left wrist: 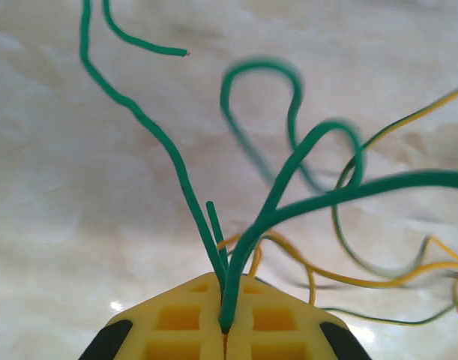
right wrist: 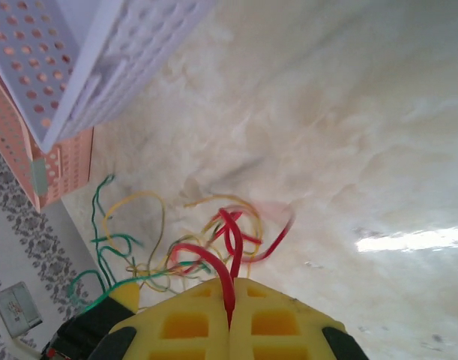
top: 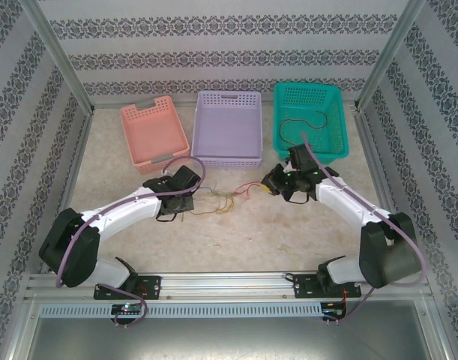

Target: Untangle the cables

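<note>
Grips a thin green flexible cable (left wrist: 176,169) in the seam of the yellow ribbed left fingers (left wrist: 180,319), pads pressed hard together, green strands fanning up and away over the pale marbled counter (left wrist: 79,225). To the right of those, thin yellowish cables (left wrist: 348,281) in slack loops. Clamps a thin red flexible cable (right wrist: 230,247) the same way in the yellow ribbed right fingers (right wrist: 184,326), clenched on it, red loops just ahead mixed with yellow and green ones. From above: loose tangle of cables (top: 223,198) about mid-counter, strung between the two sets of fingers and just in front of the lilac perforated plastic basket (top: 227,124). Along the far edge, a pink slotted plastic basket (top: 152,136) toward the left corner, the lilac one in the middle, a teal mesh plastic basket (top: 307,88) toward the right corner, with a thin dark brown cable (top: 288,120) curled inside.
</note>
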You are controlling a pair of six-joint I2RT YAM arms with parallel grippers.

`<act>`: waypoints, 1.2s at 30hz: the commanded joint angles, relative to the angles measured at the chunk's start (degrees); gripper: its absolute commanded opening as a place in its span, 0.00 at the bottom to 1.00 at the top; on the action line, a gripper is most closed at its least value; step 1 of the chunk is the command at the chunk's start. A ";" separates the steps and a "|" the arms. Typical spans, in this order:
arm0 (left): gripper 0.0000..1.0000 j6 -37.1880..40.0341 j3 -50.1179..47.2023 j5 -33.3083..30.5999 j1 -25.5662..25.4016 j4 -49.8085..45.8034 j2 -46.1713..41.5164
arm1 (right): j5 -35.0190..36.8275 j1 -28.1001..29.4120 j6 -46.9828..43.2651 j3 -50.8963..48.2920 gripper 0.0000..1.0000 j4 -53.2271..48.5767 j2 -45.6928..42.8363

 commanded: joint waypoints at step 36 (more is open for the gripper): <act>0.58 -20.07 7.20 21.55 -2.95 24.98 -6.66 | 0.82 -5.14 1.60 12.27 0.00 -6.97 -10.10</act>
